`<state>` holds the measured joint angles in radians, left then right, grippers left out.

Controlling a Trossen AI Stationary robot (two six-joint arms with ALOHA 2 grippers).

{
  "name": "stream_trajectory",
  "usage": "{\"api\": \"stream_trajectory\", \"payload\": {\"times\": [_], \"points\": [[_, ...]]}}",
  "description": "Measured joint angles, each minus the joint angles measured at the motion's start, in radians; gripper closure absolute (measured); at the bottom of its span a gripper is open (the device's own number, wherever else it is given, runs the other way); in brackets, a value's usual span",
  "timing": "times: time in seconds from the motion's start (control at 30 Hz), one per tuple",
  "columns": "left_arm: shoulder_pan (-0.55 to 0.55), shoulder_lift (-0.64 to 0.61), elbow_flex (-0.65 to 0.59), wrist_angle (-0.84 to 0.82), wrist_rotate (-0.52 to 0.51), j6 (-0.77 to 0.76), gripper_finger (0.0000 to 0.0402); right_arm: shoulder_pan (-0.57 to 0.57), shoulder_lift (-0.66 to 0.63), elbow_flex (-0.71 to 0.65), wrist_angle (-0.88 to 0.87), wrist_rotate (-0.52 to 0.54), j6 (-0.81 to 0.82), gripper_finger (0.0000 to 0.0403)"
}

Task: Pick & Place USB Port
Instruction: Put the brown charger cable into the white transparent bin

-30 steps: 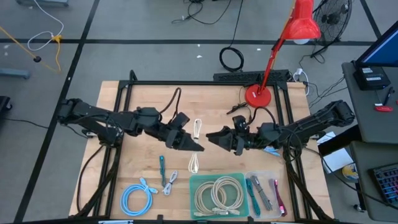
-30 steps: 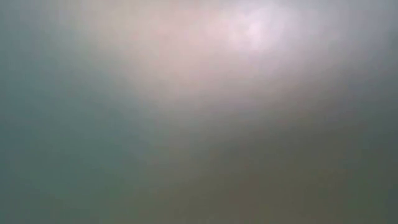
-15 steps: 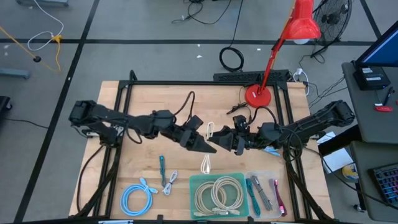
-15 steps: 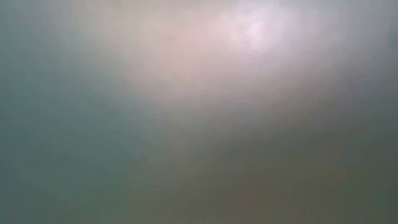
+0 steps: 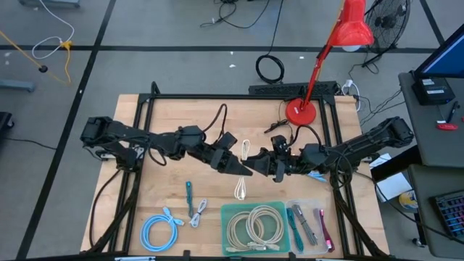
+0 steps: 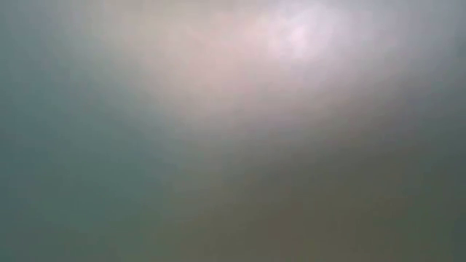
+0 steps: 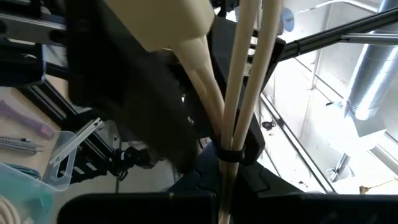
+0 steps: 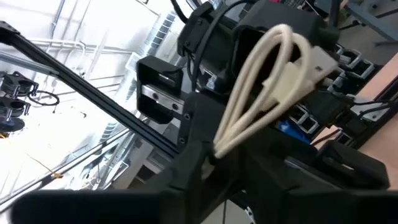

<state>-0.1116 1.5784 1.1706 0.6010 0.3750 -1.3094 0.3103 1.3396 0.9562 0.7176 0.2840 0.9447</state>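
Left arm: reaches from the counter's (image 5: 130, 116) left edge toward the middle.
Left claw (image 5: 243, 170): pressed together on the bundled beige cable (image 5: 244, 151) at mid-counter; in the left wrist view the cable (image 7: 239, 87) runs out from between the fingers, bound by a dark tie.
Cable: held above the counter between the two claws, with a loop showing above the claws and another below them in the high view; the right wrist view shows its folded loops and pale plug (image 8: 273, 81).
Right claw (image 5: 255, 168): tip to tip with the left claw, at the same cable; cannot tell whether it pinches it or is still apart.
Right arm: comes in from the counter's right edge.
Front of counter, left to right: blue cable coil (image 5: 159, 230), teal cable (image 5: 189, 196), small white cable (image 5: 198, 212), green tray (image 5: 226, 212) holding beige coils (image 5: 256, 225), clear tray (image 5: 319, 204) with teal and pink pieces.
Back right: red lamp (image 5: 353, 25), its base (image 5: 299, 112) on the counter.
Low view: a grey blur, nothing to tell.
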Motion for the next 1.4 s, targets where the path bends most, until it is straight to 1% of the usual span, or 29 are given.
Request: {"api": "stream_trajectory", "payload": {"times": [0.13,0.2,0.27,0.4,0.5,0.57,0.7,0.77,0.87,1.03,1.17,1.27,1.4], "points": [[0.000,0.000,0.000,-0.001,0.001,-0.001,0.0394,0.000,0.000,0.000,0.016,-0.010,-0.022,0.0377],[0.000,0.000,0.000,0.000,0.002,0.001,0.0391,-0.001,0.000,0.000,0.020,-0.026,-0.029,0.0393],[-0.003,0.000,0.000,0.000,0.016,-0.005,0.0372,-0.001,0.000,0.000,0.017,-0.027,-0.022,0.0392],[-0.021,-0.008,0.000,0.001,0.067,-0.014,0.0317,-0.001,0.000,0.000,0.018,-0.027,-0.001,0.0393],[-0.051,-0.039,0.000,-0.001,0.112,-0.013,0.0278,0.005,-0.005,0.000,0.018,-0.027,0.029,0.0398],[-0.069,-0.064,0.000,0.005,0.123,-0.013,0.0258,0.014,-0.009,0.000,0.020,-0.026,0.046,0.0397],[-0.106,-0.130,0.000,-0.041,0.123,0.024,0.0236,0.046,-0.033,0.000,-0.002,-0.023,0.080,0.0399],[-0.120,-0.176,0.000,-0.118,0.120,0.068,0.0234,0.068,-0.044,0.000,-0.023,-0.023,0.107,0.0399],[-0.135,-0.243,0.000,-0.261,0.080,0.142,0.0233,0.117,-0.061,0.000,-0.050,-0.017,0.121,0.0400],[-0.147,-0.343,0.000,-0.521,-0.040,0.230,0.0232,0.215,-0.075,0.000,-0.058,0.043,0.160,0.0401],[-0.158,-0.403,0.000,-0.660,-0.123,0.270,0.0234,0.306,-0.076,0.000,-0.108,0.075,0.243,0.0402],[-0.166,-0.431,0.000,-0.716,-0.180,0.285,0.0241,0.417,-0.076,0.000,-0.238,0.165,0.362,0.0402],[-0.193,-0.447,0.000,-0.753,-0.256,0.300,0.0251,0.583,-0.076,0.000,-0.387,0.341,0.554,0.0402]]}}
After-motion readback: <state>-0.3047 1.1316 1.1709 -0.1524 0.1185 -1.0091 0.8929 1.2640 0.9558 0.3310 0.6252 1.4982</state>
